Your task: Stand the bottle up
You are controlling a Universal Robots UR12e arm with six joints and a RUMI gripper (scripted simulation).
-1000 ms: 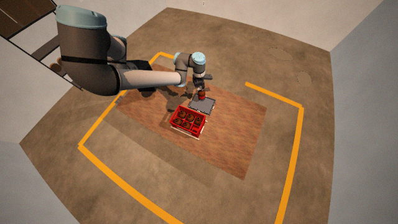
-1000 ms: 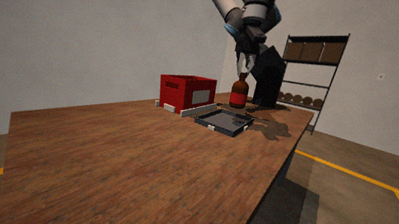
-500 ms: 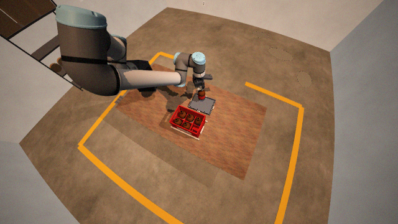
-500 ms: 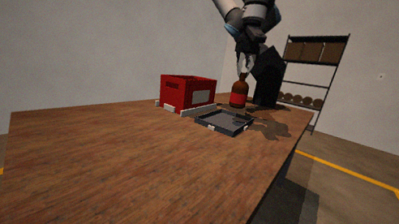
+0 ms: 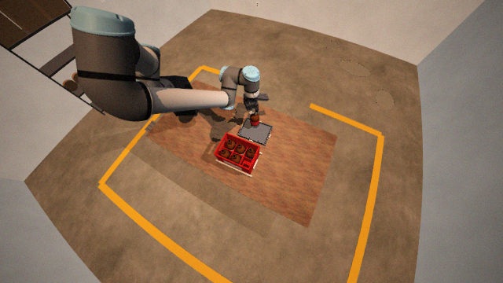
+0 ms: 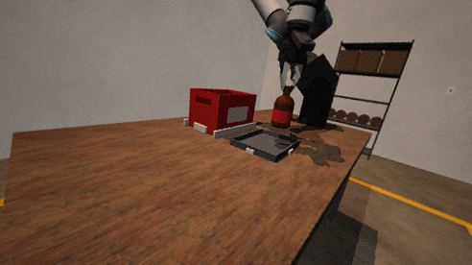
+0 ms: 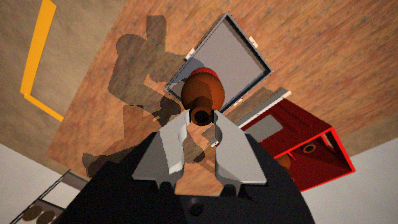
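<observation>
My gripper [image 5: 255, 112] [image 6: 288, 87] [image 7: 202, 110] is shut on the neck of a brown bottle with a red label [image 5: 255, 121] [image 6: 283, 107] [image 7: 202, 92]. The bottle hangs about upright, neck up, above the far edge of the tray, with its base clear of it. The grey tray [image 5: 258, 134] [image 6: 264, 141] [image 7: 237, 50] has nothing lying in it. The red crate [image 5: 250, 170] [image 6: 205, 111] [image 7: 305, 124] stands beside the tray. Several brown bottles stand in it, and the compartment at its near right corner in the top view is empty.
Pale strips [image 5: 232, 168] [image 6: 234, 130] [image 7: 265, 110] lie along the crate's foot. Small pale blocks [image 6: 250, 151] [image 7: 253, 42] sit at the tray's edges. The crate's walls rise well above the tray's low rim. A shelf rack [image 6: 365, 73] stands behind the table.
</observation>
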